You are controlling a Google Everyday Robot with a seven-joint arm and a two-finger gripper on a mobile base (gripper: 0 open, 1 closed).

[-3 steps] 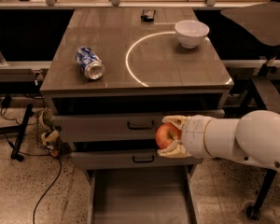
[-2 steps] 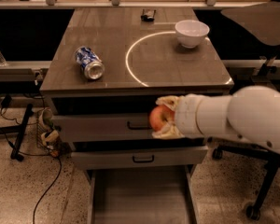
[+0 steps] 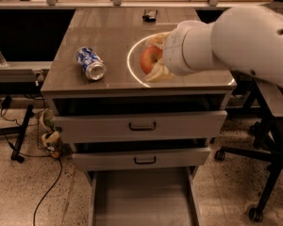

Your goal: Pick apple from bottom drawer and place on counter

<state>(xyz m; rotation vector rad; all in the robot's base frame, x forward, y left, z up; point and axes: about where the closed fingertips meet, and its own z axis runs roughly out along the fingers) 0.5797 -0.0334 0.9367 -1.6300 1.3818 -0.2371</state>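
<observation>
My gripper (image 3: 153,60) is shut on the red-orange apple (image 3: 149,59), one pale finger above it and one below. It holds the apple over the counter (image 3: 108,36), inside the left part of the thin white circle line (image 3: 130,65). I cannot tell whether the apple touches the surface. My big white arm (image 3: 236,41) comes in from the right and hides the circle's right half. The bottom drawer (image 3: 141,197) is pulled out below, its flat grey floor bare.
A blue-and-white can (image 3: 90,63) lies on its side on the counter's left. A small dark object (image 3: 150,16) sits at the counter's back. Two grey drawer fronts with black handles (image 3: 142,125) are slightly open. Cables and clutter (image 3: 47,135) lie left; a chair base (image 3: 259,173) stands right.
My gripper has risen with the apple from in front of the drawer fronts up over the counter, into the white circle. The view has not moved.
</observation>
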